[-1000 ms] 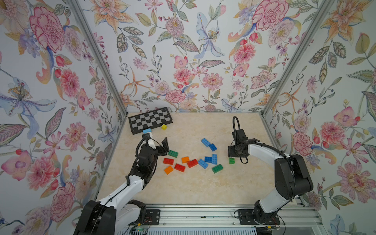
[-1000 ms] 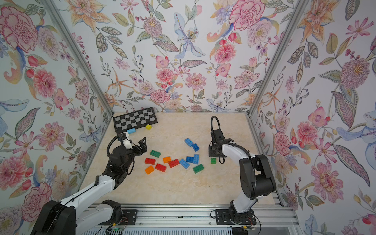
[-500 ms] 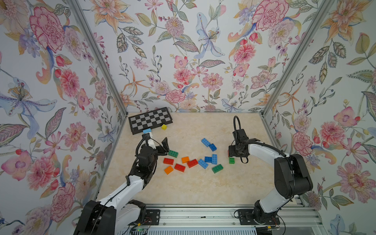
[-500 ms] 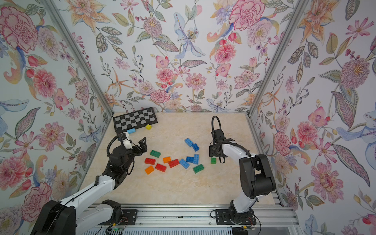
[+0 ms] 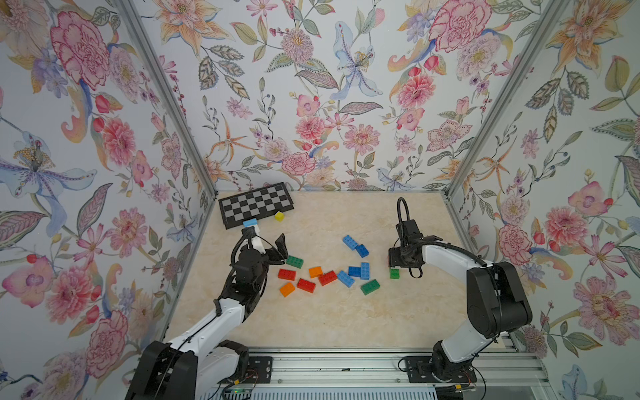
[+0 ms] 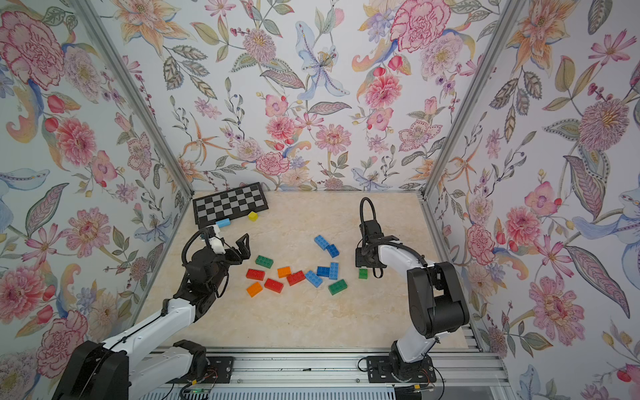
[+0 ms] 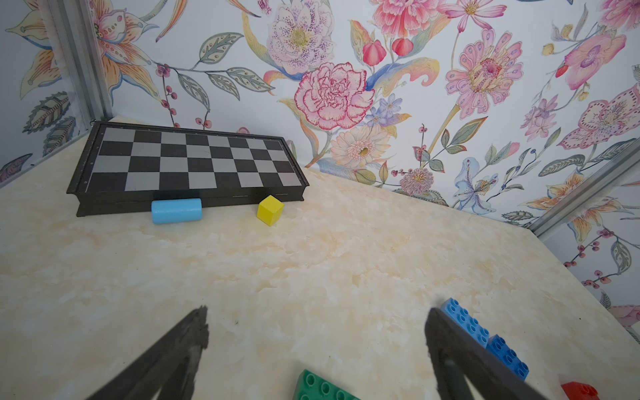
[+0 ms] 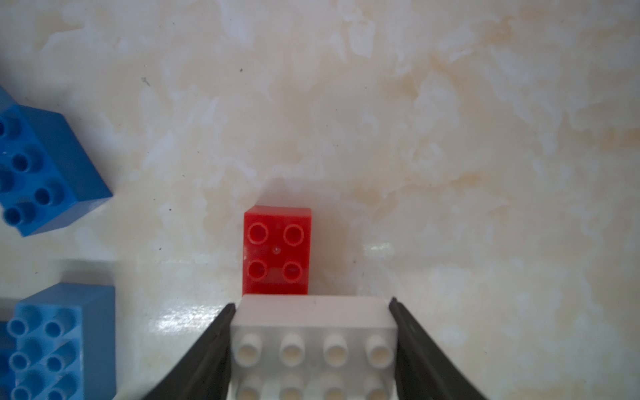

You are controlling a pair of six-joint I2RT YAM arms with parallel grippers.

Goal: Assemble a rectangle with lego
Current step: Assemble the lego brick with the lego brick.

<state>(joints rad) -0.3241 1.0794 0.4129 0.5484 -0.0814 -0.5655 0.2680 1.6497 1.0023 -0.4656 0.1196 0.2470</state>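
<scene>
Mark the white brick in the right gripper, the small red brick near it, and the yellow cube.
white brick point(image 8: 313, 346): right wrist view, studded top.
small red brick point(image 8: 276, 251): right wrist view, centre of top.
yellow cube point(image 7: 270, 210): left wrist view, near its centre.

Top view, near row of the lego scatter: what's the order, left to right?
orange brick → red brick → tilted red brick → blue brick → green brick → small green brick. The ones farther back overlap these sideways, so they are skipped.

Glossy plastic white brick; glossy marbled tabletop.
</scene>
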